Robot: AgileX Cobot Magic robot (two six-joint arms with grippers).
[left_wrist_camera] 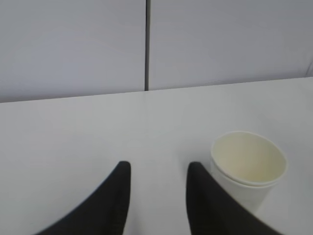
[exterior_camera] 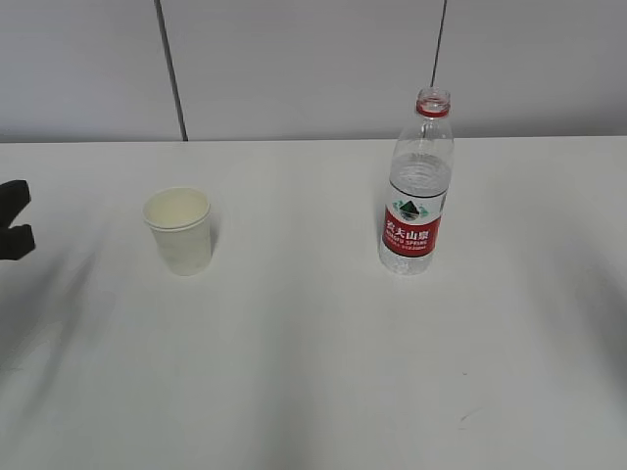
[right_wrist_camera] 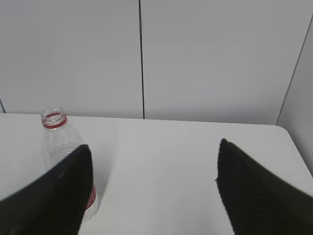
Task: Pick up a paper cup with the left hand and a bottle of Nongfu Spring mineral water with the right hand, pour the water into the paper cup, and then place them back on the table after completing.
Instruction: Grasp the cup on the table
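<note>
A white paper cup [exterior_camera: 178, 231] stands upright and empty on the white table [exterior_camera: 313, 372], left of the middle. An uncapped clear bottle with a red label [exterior_camera: 417, 186] stands upright to its right, holding clear water. My left gripper [exterior_camera: 14, 233] shows only at the left edge of the exterior view, apart from the cup. In the left wrist view my left gripper [left_wrist_camera: 156, 169] is open and empty, and the cup [left_wrist_camera: 248, 164] sits just right of its right finger. My right gripper [right_wrist_camera: 154, 149] is wide open and empty; the bottle [right_wrist_camera: 58, 142] stands behind its left finger.
A grey panelled wall [exterior_camera: 313, 59] runs along the table's far edge. The table's right edge shows in the right wrist view [right_wrist_camera: 296, 147].
</note>
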